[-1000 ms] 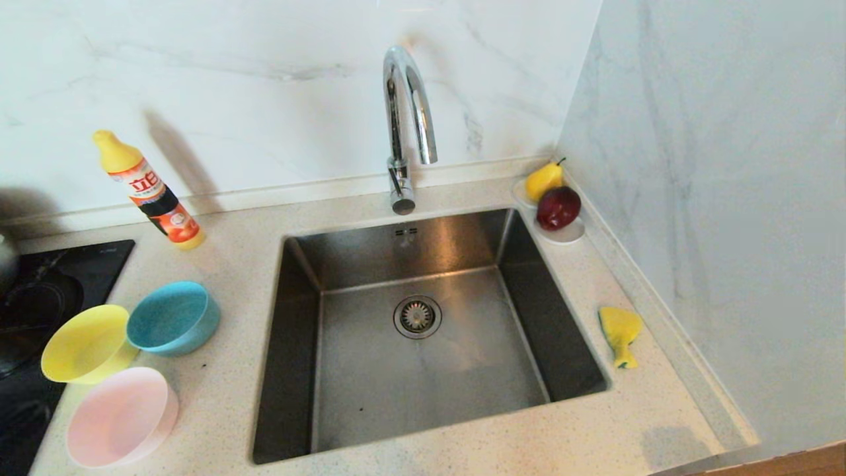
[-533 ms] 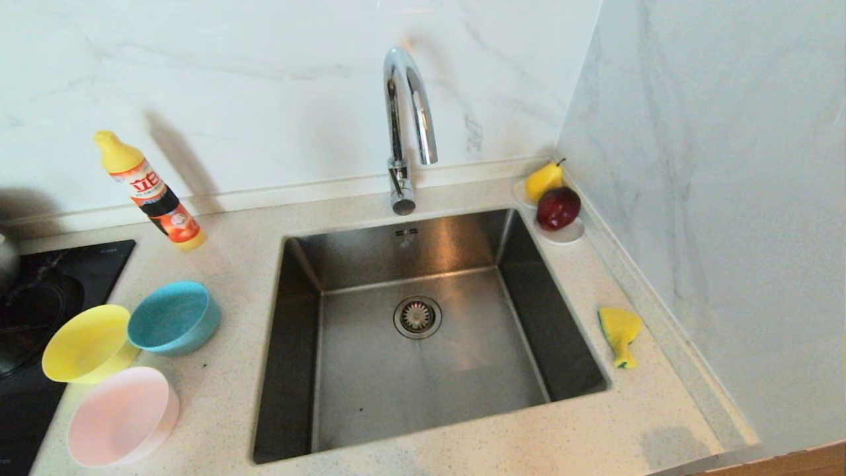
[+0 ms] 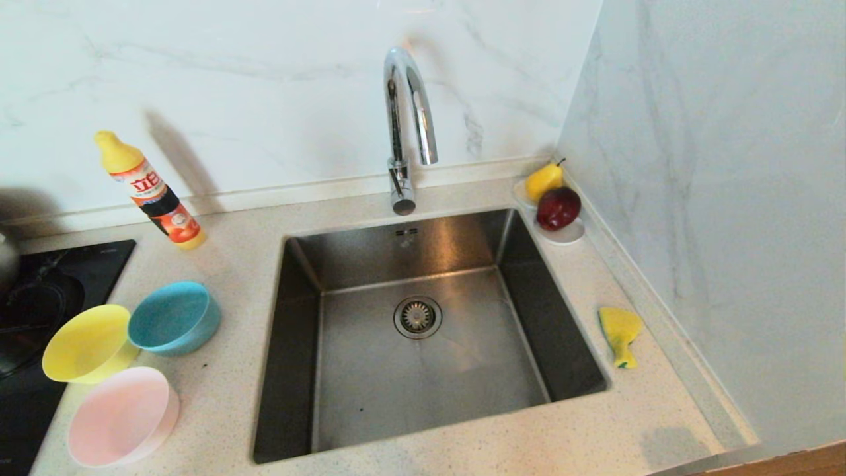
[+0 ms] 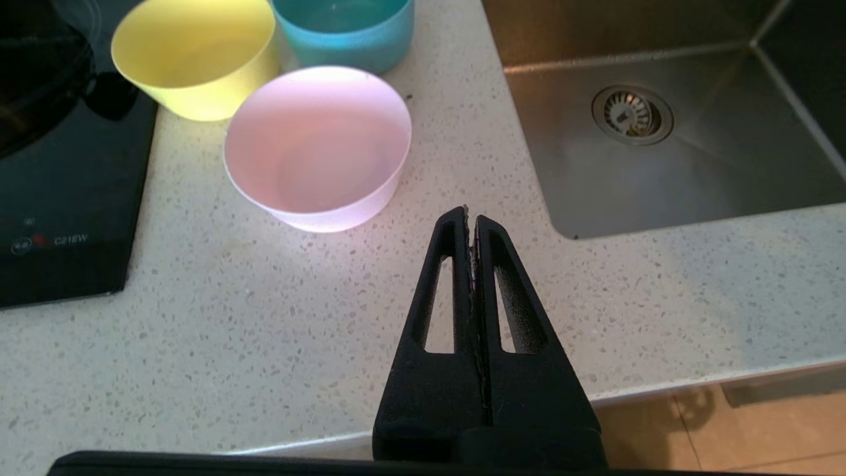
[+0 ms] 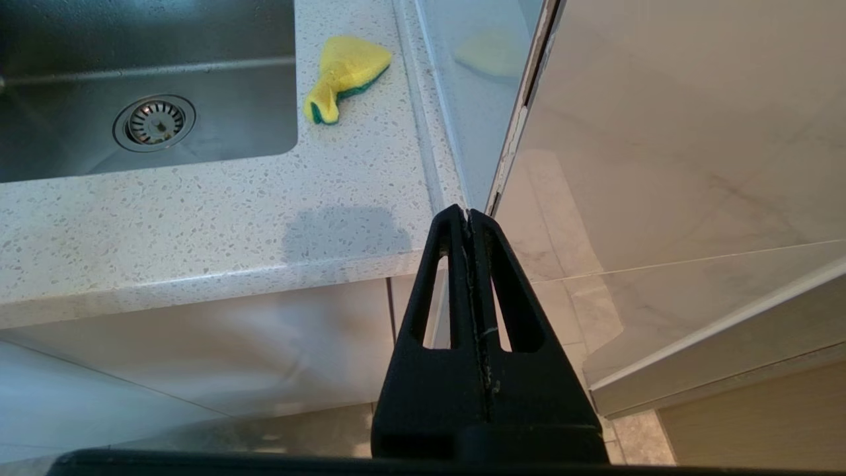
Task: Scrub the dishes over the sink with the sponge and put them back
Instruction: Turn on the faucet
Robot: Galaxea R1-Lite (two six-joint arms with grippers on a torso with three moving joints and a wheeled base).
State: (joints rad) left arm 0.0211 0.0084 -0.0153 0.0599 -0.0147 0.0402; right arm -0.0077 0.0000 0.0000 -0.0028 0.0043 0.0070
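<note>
Bowls (image 3: 125, 370) crowd together at lower left; your closed, empty left gripper (image 4: 472, 221) could knock neighbours; right gripper (image 5: 468, 217) closed, empty too.

Left gripper (image 4: 471, 221) hangs pinched together above the counter (image 4: 264, 330). Pink bowl (image 4: 317, 149) sits just ahead, sink (image 4: 694, 152) alongside.

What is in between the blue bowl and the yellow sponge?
The sink lies between the blue bowl and the sponge; the head view shows this, with the basin holding only its drain.
</note>
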